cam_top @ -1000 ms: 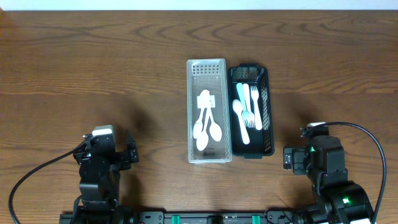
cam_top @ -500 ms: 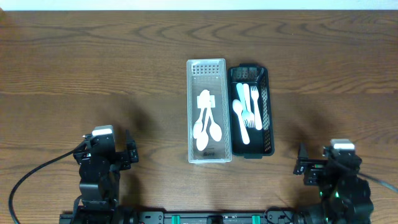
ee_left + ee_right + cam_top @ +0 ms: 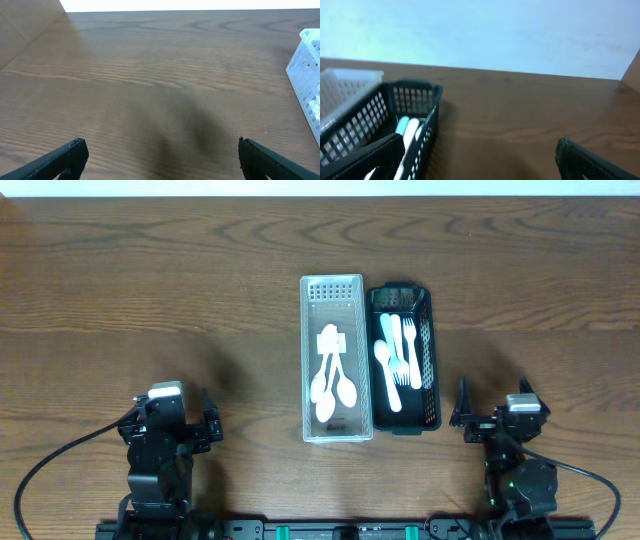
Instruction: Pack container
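A clear white slotted container (image 3: 337, 360) holds white spoons (image 3: 332, 385) at the table's middle. A black mesh basket (image 3: 404, 360) beside it on the right holds white and pale blue forks and cutlery (image 3: 398, 360). My left gripper (image 3: 165, 425) is open and empty at the front left, over bare wood (image 3: 160, 150); the white container's corner (image 3: 306, 75) shows at its right. My right gripper (image 3: 500, 420) is open and empty at the front right, beside the black basket (image 3: 385, 120), with bare wood between its fingers (image 3: 480, 155).
The wooden table (image 3: 150, 280) stretches wide on both sides of the two containers. A pale wall (image 3: 480, 30) lies beyond the far edge.
The right arm has swung and settled at the front right, its gripper now pointing up the table beside the black basket. The left arm has not moved.
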